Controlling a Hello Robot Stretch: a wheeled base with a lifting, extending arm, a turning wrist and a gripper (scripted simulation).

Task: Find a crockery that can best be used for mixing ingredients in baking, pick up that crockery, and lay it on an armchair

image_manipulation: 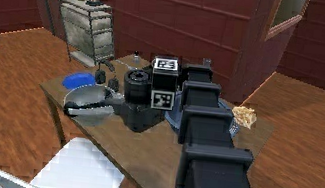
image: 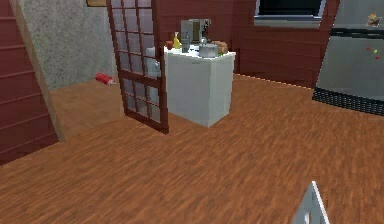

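On the wooden table (image_manipulation: pixel 143 142) the grey bowl (image_manipulation: pixel 81 104) rests at the gripper (image_manipulation: pixel 109 101), hold impossible to tell; likely stiff, smooth, breakable and fairly light, best taken by its rim.

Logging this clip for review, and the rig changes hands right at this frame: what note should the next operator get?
Gripper: out at the wooden table, its far end at a grey bowl; cannot tell whether it holds anything.
Things: the grey bowl is at the table, next to a blue dish.
Done: a bowl fit for mixing is found and the arm is extended to it.
Left: make sure of the grasp, lift the bowl, find an armchair and lay the bowl on it.
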